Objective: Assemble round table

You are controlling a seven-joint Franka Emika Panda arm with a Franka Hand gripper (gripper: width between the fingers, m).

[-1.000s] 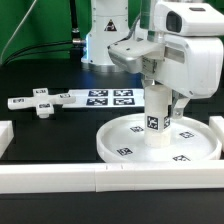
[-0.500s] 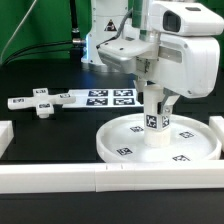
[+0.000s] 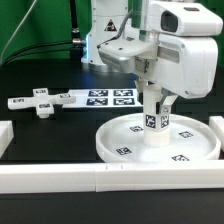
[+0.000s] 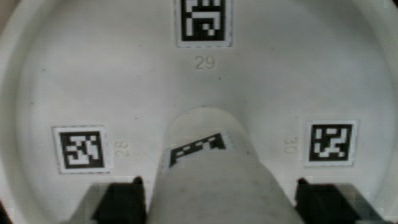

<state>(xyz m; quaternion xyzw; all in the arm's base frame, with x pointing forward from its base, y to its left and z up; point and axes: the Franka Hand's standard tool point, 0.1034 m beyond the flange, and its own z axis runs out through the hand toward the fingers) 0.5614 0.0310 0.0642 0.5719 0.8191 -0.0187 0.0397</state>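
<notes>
The large white round disc (image 3: 125,143) lies flat on the black table with its tagged face up; it fills the wrist view (image 4: 107,80). The stubby tagged post (image 3: 154,125) stands upright at the disc's middle and also shows in the wrist view (image 4: 214,150). My gripper (image 3: 155,106) comes down over the post's top, with one black finger tight against each side (image 4: 121,200), shut on it. The cross-shaped piece (image 3: 39,104) lies on the table at the exterior view's left, apart from the disc.
The marker board (image 3: 108,97) lies behind the disc. White border rails run along the front (image 3: 100,180), the left (image 3: 5,135) and the right (image 3: 216,126). The robot base (image 3: 105,40) stands at the back.
Between one second and half a second ago my hand turned about the post's axis while staying over it. Since then my fingers have shut on the post.
</notes>
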